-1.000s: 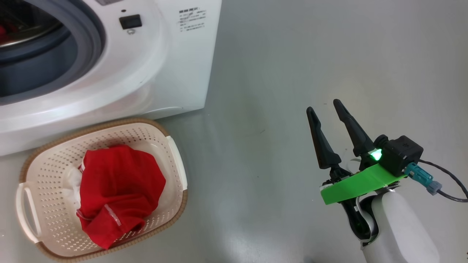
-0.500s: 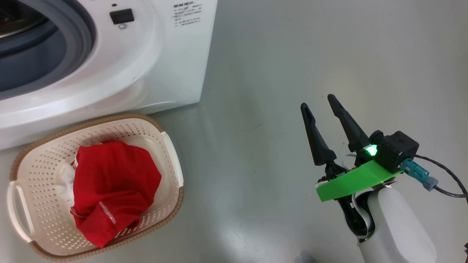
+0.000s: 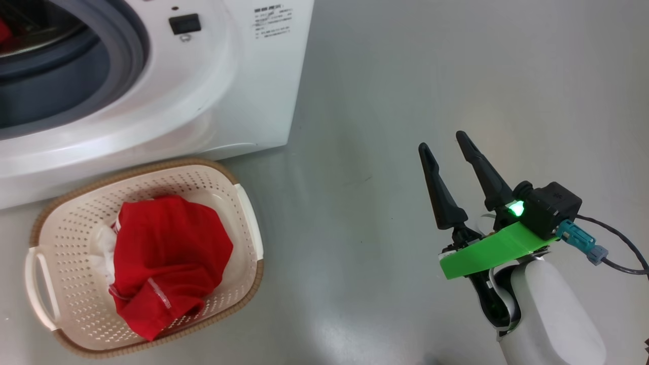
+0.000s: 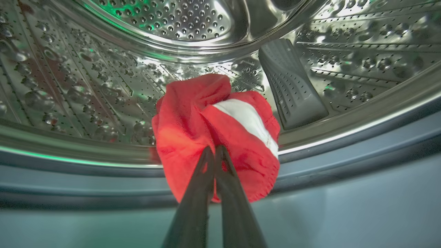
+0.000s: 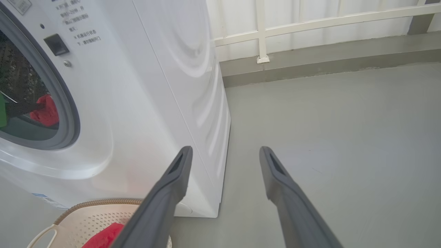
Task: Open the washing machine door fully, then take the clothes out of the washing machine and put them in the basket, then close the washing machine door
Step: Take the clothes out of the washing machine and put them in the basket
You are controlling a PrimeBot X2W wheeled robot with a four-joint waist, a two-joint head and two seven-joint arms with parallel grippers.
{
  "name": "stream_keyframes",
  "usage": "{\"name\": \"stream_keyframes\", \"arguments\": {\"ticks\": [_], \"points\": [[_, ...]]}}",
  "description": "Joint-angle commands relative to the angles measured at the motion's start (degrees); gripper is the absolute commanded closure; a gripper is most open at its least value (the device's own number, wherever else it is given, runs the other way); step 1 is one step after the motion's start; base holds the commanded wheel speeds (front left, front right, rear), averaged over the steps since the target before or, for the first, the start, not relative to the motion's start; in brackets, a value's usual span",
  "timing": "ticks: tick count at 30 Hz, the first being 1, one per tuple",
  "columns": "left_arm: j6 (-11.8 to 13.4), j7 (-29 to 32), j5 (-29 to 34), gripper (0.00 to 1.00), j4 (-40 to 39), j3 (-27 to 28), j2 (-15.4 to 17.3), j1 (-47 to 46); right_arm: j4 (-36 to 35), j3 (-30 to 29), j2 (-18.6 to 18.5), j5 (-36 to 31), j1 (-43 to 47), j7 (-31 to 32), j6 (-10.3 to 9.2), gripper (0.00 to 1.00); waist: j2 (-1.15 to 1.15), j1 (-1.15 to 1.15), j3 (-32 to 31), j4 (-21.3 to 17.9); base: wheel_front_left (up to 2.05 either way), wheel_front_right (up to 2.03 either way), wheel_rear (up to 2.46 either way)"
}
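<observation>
Left end effector [image 4: 214,148]: fingers pressed together, clamped on a red garment [image 4: 187,134]. Pinch is on the near, lower part of the bundle. The bundle is bunched up, with a white panel [image 4: 248,119] on its right in the wrist view.
Garment is inside the drum [image 4: 172,20], low down at the front lip. Its lower edge overlaps the grey ring [image 4: 344,193] in view. Can't tell if it is clear of the steel. Drum paddle [image 4: 293,89] is just to its right, not touching.

Right end effector [image 3: 442,142]: fingers apart, holding nothing, in the air over bare floor [image 3: 405,76], well clear of the washer [image 3: 228,101] and off to its right. Its wrist view has the fingers [image 5: 172,182] aimed past the washer's front corner toward the far edge of the floor, where a white railing [image 5: 310,24] runs.

Second garment [image 3: 167,258], red with some white showing at its left, lies crumpled in the basket [image 3: 152,168] and covers most of the bottom.
Basket is on the floor just in front of the washer's base, near that front corner.
</observation>
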Motion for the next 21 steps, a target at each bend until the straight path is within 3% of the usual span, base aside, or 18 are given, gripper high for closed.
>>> {"name": "stream_keyframes", "arguments": {"ticks": [1,13,21], "points": [[-0.54,-1.22,-0.40,1.00,-0.97,0.72,2.47,0.56,-1.07,0.76,0.53,-0.16,0.17,-0.27,0.09,0.00,0.00,0.00,-0.50,0.50,0.00,0.00,0.00],[-2.82,-10.91,-6.64,1.00,-5.24,4.64,-1.53,7.05,-0.47,0.48,-0.88,-0.17,2.04,-0.27,0.09,0.00,0.00,0.00,-5.36,3.29,0.00,0.00,0.00],[-2.68,-11.06,-9.34,1.00,-26.44,11.03,-3.43,19.45,-0.52,-0.25,-2.59,0.07,4.27,-0.27,0.09,0.00,0.00,0.00,-8.22,5.67,0.00,0.00,0.00]]}}
